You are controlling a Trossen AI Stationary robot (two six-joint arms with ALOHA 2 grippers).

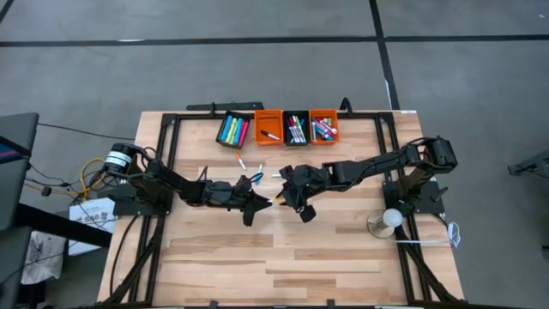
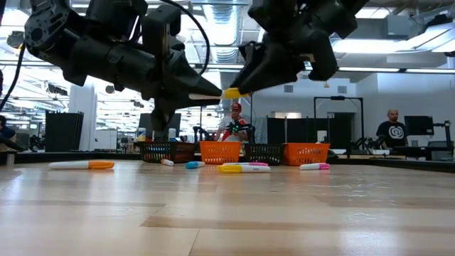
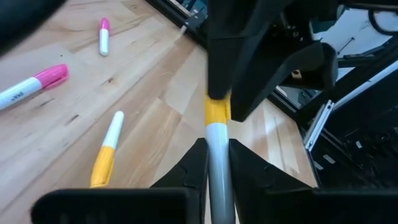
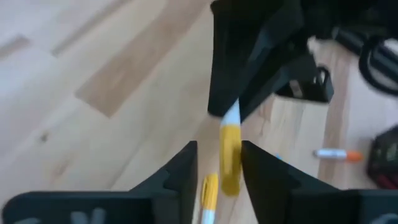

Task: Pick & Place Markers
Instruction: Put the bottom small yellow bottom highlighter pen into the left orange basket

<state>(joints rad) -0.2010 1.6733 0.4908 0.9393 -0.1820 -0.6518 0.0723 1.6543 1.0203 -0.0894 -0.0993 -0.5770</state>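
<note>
My left gripper (image 1: 262, 202) and my right gripper (image 1: 290, 197) meet tip to tip above the middle of the table. Between them is a marker (image 2: 217, 94) with a white barrel and a yellow cap, held level and clear of the table. My left gripper is shut on the barrel. My right gripper (image 4: 219, 165) is open, with its fingers on either side of the yellow cap (image 4: 230, 158). Several other markers lie on the table: a yellow one (image 3: 106, 152), pink ones (image 3: 37, 84), a blue one (image 2: 194, 165) and an orange one (image 2: 84, 165). My left gripper pinches the marker's white barrel (image 3: 217, 163) between its two fingers, just behind the yellow cap. The fingers lie along the marker, coming level from the table's left side. The marker sticks out past the fingertips, level and lifted clear of the table.
Four small bins stand in a row at the table's far edge: black (image 1: 233, 130), orange (image 1: 268, 127), black (image 1: 297, 128) and orange (image 1: 323, 126), with markers in them. A white round object (image 1: 390, 220) stands near the right arm's base. Bare wood lies toward the near edge.
</note>
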